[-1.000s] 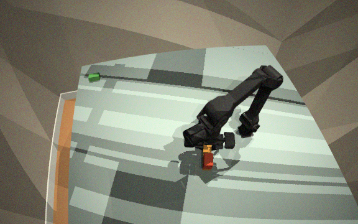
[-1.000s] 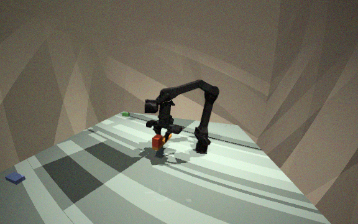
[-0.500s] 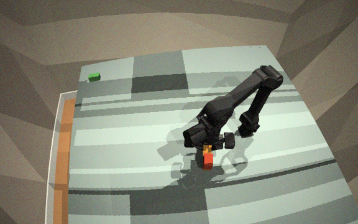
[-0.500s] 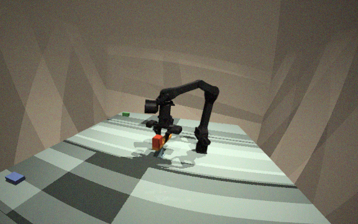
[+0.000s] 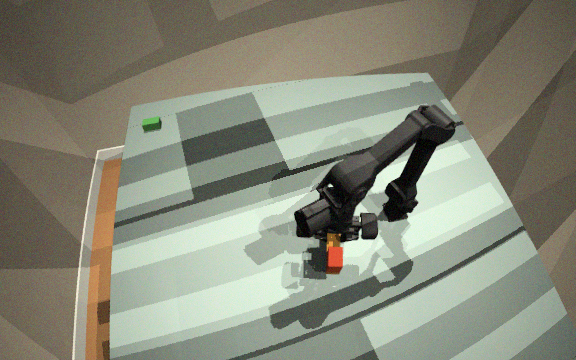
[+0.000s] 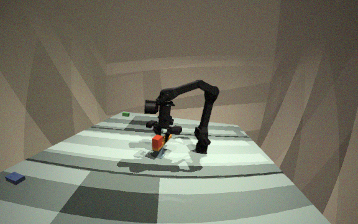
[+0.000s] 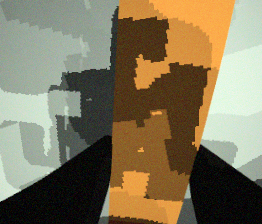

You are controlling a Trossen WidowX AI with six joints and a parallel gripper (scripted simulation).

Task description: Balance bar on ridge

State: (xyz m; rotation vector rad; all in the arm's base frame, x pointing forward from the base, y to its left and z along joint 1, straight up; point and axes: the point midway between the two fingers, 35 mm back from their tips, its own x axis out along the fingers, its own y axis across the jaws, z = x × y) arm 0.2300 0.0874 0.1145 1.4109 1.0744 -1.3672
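Observation:
The orange bar [image 5: 334,242] [image 6: 169,137] [image 7: 144,135] carries a red block [image 5: 335,258] [image 6: 157,142] on the end that points toward the top and exterior views. My gripper [image 5: 337,235] [image 6: 163,134] [image 7: 151,148] points down and is shut on the bar, with one dark finger on each side of it in the wrist view. The bar is held low over the table. A small grey-blue shape, apparently the ridge [image 6: 161,154], shows just under the red-block end in the exterior view. Whether the bar touches it is too small to tell, and the bar hides it in the top view.
A green block [image 5: 151,123] [image 6: 125,114] lies at the table's far left corner. A flat blue block [image 6: 15,178] lies near the left edge in the exterior view. An orange surface with a pale rim [image 5: 85,220] stands beside the table's left edge. Shadows stripe the table [image 5: 153,300].

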